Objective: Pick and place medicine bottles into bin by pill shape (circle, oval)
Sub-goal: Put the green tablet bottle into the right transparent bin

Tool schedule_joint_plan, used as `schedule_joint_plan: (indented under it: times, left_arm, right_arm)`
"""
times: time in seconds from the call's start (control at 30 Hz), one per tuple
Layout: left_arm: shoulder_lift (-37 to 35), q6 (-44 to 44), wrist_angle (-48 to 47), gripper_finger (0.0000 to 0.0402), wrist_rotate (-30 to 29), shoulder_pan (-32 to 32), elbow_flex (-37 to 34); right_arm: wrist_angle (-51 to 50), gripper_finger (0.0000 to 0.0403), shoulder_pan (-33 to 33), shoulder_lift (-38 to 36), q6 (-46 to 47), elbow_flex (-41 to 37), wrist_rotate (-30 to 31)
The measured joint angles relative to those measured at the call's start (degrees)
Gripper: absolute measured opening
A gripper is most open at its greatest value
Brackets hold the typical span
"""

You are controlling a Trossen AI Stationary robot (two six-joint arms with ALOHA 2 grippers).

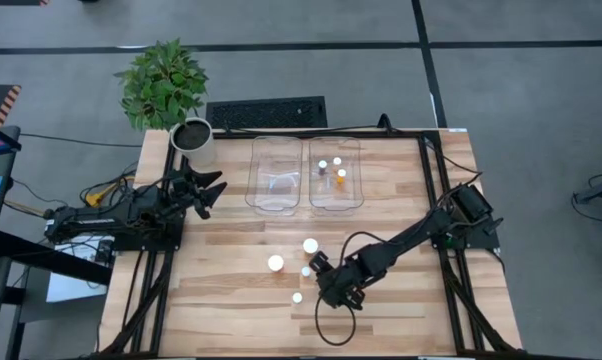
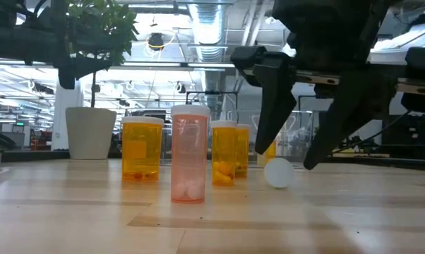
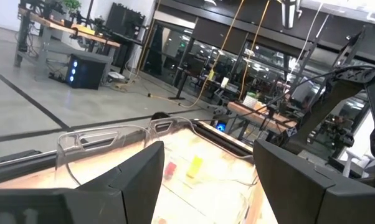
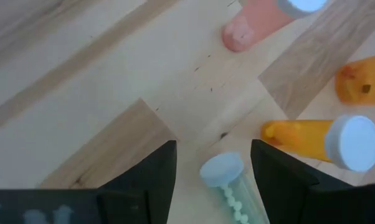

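Note:
A green-tinted bottle [image 4: 238, 198] with small white pills lies on its side on the table, its white cap [image 2: 278, 173] facing the near edge. My right gripper [image 4: 213, 180] slants down over it, open, one finger on each side and a gap to each. To its left stand a pink bottle [image 2: 189, 162] and three orange bottles [image 2: 142, 149] [image 2: 224, 155] [image 2: 242, 147], all on their bases. Three more bottles [image 1: 333, 168] stand in the right clear bin [image 1: 353, 200]. My left gripper [image 1: 209, 190] waits open at the table's left.
Beside the right bin stands a second clear bin [image 1: 259, 195] at the far middle. A white plant pot [image 1: 194, 140] with a green plant is at the far left corner. A black cable [image 1: 331, 330] loops on the wood near my right gripper.

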Motion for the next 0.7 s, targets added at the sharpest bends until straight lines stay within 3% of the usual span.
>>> schedule_joint_plan:
  times: [0.7]
  left_arm:
    - [-0.02, 0.27, -1.10, 0.0240, -0.02, -0.01, 0.00]
  right_arm:
    - [0.28, 0.0212, -1.42, 2.01, -3.72, 0.00, -1.53]
